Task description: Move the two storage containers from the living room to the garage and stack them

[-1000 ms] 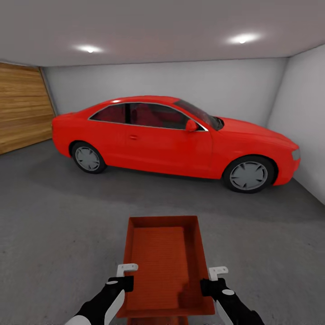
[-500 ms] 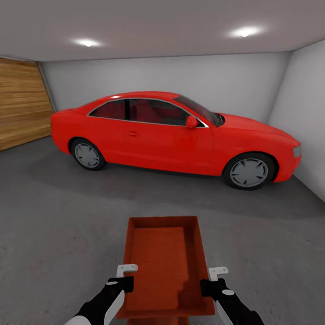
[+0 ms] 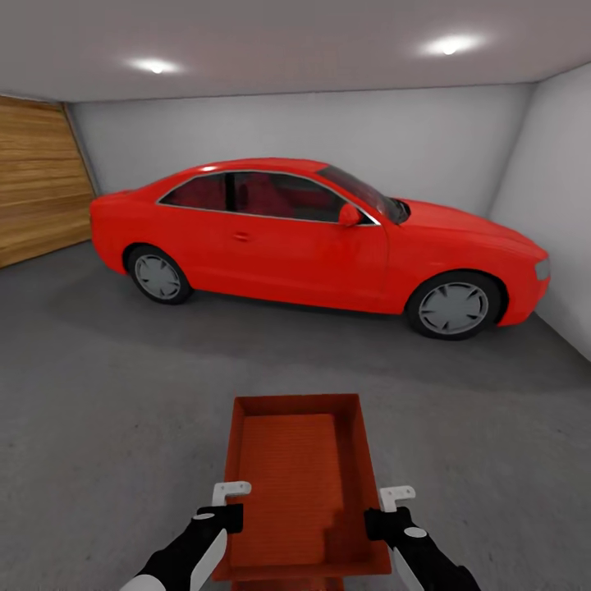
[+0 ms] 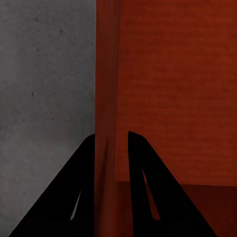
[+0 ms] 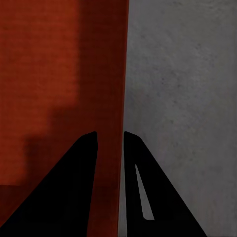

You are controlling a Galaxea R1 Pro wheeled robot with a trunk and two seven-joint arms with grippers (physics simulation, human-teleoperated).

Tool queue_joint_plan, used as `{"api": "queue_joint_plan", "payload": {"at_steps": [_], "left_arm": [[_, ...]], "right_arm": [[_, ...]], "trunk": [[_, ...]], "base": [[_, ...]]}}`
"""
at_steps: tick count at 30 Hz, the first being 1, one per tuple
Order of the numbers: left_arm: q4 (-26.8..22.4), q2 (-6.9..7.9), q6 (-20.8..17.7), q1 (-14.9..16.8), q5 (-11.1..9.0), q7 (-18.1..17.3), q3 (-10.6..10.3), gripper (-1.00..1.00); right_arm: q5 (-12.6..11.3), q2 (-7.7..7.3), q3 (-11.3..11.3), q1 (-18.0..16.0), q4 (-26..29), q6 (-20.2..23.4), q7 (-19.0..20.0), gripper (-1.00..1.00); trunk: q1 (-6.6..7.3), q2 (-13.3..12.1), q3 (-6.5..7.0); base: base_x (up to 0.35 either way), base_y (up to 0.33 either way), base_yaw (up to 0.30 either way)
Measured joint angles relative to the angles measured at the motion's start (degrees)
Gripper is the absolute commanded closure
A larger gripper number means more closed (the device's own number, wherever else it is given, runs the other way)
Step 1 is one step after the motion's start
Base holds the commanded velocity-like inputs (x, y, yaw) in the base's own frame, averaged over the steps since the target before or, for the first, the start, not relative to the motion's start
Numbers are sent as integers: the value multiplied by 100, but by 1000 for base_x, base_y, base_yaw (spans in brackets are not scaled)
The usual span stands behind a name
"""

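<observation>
The left gripper (image 3: 231,502) is clamped on the left wall of an orange-red storage container (image 3: 300,484), and the right gripper (image 3: 386,507) is clamped on its right wall; in each wrist view one dark finger sits inside the wall and the other outside. The container hangs between the two grippers, stretching forward from them, above the dark grey garage floor (image 3: 107,410). Well ahead of the grippers stands a red car (image 3: 312,242), side-on, with a wooden plank door (image 3: 37,193) far off to the left.

Likely risks: each grip pinches only a thin wall near the container's rear end, so the long front could sag or twist if one arm moves faster than the other. Rolling much further forward would bring the container's front edge towards the car.

Compared with a second ago, the car appears slightly larger and higher in the head view, suggesting the robot has rolled forward; grippers and container are unchanged.
</observation>
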State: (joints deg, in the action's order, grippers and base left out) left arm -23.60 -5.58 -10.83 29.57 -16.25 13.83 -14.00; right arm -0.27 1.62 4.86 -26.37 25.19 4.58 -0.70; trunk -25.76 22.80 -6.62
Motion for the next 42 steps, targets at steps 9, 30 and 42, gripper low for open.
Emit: {"api": "queue_joint_plan", "payload": {"at_steps": [9,30,42], "left_arm": [[-9,-4,-11,0,-22,23,-18,100],[0,0,2,0,-4,2,-2,100],[-6,2,-3,0,2,-1,0,100]], "right_arm": [[-14,-7,12,0,-1,0,0,100],[-1,-1,1,0,0,0,0,100],[1,2,-4,0,-1,-1,1,100]], "trunk": [[0,0,-84],[0,1,-278],[0,1,-389]], "base": [[0,0,0],[0,0,0],[0,0,0]]}}
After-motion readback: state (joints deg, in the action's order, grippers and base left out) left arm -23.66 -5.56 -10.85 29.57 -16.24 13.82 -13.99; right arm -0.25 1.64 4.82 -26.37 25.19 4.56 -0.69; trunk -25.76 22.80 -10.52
